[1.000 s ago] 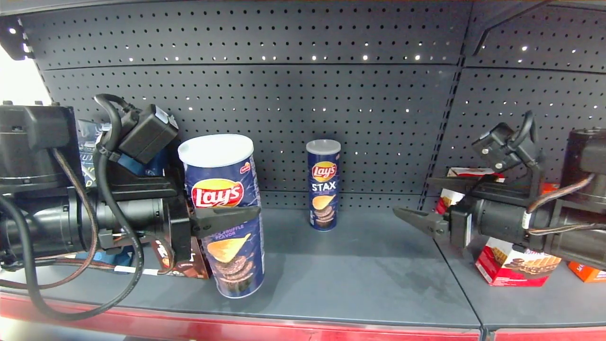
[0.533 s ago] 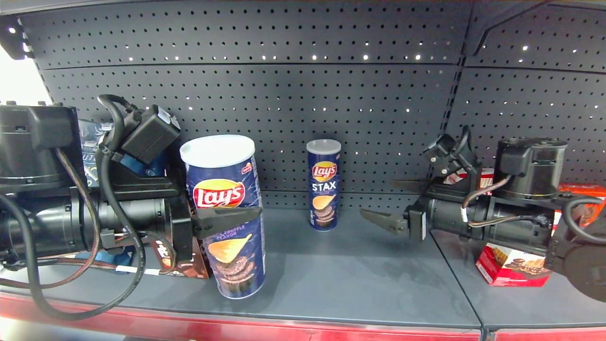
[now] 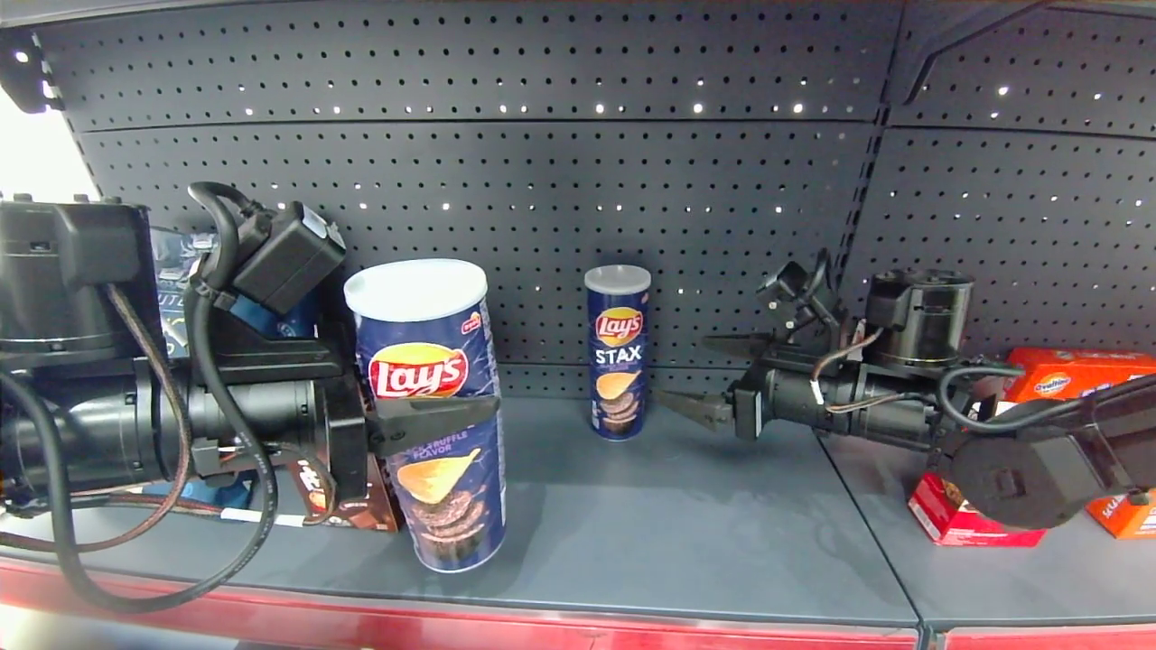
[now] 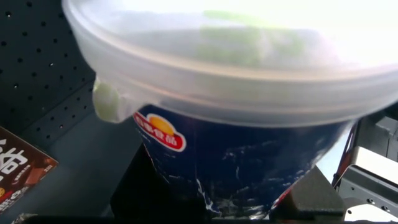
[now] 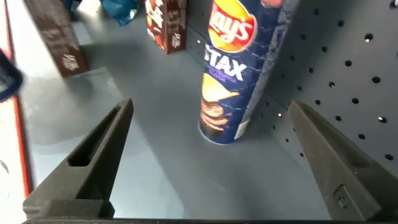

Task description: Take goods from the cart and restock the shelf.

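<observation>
Front edge of grey metal shelf (image 3: 686,524): tall dark-blue cylindrical chip can, white plastic lid (image 3: 420,316), upright, clamped by left gripper (image 3: 452,411). Farther back, against black pegboard (image 3: 578,181): second dark-blue chip can (image 3: 618,357), upright; right gripper (image 3: 700,375) spread wide, just beside it.

Front can (image 3: 433,433): glossy printed wrap, frosted plastic lid (image 3: 414,289). Behind it, matt perforated metal pegboard (image 3: 542,199). Shelf (image 3: 677,533) smooth, matt.

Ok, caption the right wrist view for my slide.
Open right claw facing an upright small chip can standing by the pegboard.
</observation>
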### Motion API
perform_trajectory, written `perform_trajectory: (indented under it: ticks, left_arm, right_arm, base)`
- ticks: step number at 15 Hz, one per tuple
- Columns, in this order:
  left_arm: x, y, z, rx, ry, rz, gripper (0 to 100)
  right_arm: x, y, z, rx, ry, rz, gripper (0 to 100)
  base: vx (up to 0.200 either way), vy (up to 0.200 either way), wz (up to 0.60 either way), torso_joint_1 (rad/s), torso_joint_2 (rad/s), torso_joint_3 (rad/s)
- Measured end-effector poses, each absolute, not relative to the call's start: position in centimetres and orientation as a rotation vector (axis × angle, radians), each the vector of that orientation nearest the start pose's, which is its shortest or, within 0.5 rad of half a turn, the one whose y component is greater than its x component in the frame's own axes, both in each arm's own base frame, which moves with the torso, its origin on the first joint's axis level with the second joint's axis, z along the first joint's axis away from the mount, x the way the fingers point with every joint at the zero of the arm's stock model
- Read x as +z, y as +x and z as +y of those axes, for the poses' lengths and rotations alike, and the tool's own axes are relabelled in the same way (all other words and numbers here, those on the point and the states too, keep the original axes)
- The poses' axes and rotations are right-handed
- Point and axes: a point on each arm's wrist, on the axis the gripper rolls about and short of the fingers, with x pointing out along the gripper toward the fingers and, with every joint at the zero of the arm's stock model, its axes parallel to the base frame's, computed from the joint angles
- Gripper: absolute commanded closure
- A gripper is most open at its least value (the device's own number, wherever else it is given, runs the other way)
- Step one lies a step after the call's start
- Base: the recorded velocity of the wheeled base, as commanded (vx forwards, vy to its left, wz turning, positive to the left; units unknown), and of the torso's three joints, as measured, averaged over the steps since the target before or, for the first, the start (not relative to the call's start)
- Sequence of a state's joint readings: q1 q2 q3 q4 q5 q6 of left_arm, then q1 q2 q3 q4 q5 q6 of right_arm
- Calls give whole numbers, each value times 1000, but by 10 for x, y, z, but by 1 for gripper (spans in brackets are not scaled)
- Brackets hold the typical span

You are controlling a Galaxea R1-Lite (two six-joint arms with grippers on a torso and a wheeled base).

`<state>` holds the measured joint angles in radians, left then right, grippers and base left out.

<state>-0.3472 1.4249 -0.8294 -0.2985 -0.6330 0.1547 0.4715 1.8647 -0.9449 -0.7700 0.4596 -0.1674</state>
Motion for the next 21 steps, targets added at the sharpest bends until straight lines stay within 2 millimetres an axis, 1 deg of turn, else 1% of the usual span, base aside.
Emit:
perform_trajectory:
  ticks: [3,6,12,16,18,21]
  left_arm:
    - [232,219,-93,-994,97,231,100]
    - [232,219,-93,-991,95,235,100]
    - [233,219,-93,-988,94,234,100]
    - [234,220,-93,-990,94,233,100]
    - [233,220,-94,-991,94,237,100]
    - [231,219,-93,-988,93,245,100]
  right_arm:
    - [172,325,172,967,-151,73,0]
    - [163,336,177,987,-146,71,0]
    - [142,362,189,985,-142,94,0]
    - [132,382,196,981,-138,86,0]
    - [129,390,202,988,-131,77,0]
    - [124,396,214,1008,-125,70,0]
  base:
    - [0,0,0,0,0,0]
    - [0,0,0,0,0,0]
    - [0,0,0,0,0,0]
    - [0,0,0,0,0,0]
    - [0,0,0,0,0,0]
    - [0,0,0,0,0,0]
